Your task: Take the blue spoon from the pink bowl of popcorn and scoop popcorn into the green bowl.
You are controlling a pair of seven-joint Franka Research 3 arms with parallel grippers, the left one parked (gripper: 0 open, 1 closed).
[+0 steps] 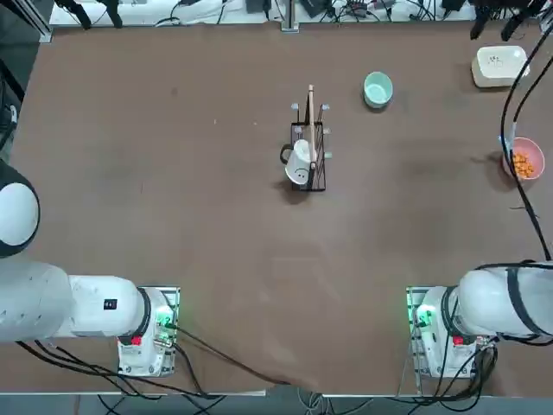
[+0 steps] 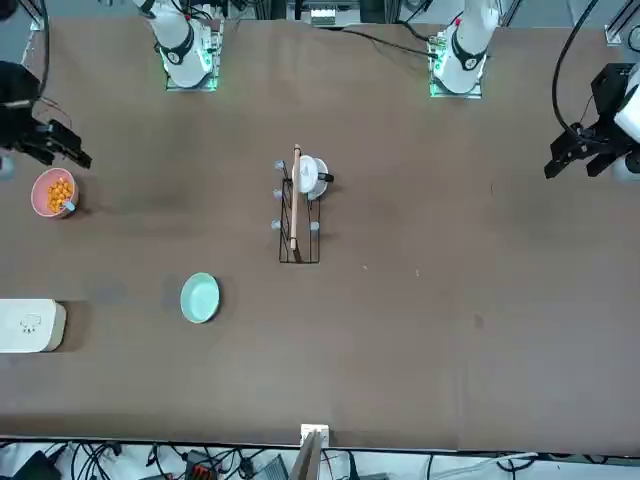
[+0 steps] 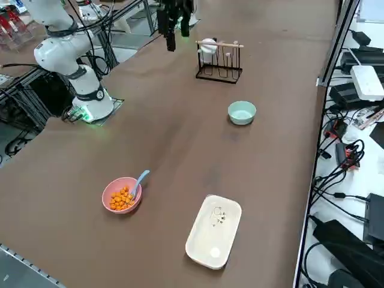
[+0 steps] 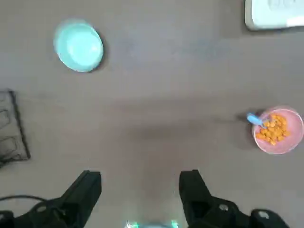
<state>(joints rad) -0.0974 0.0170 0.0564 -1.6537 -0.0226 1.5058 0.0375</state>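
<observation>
Pink bowl holds popcorn with blue spoon leaning on its rim, clearest from the right side. Green bowl sits well apart. The wrist view shows right gripper fingers spread, empty, above bare table.

Robot lab; cable-strewn table

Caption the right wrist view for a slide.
Open right gripper above table; light-blue plastic spoon in salmon-pink bowl, mint-green bowl apart.
</observation>
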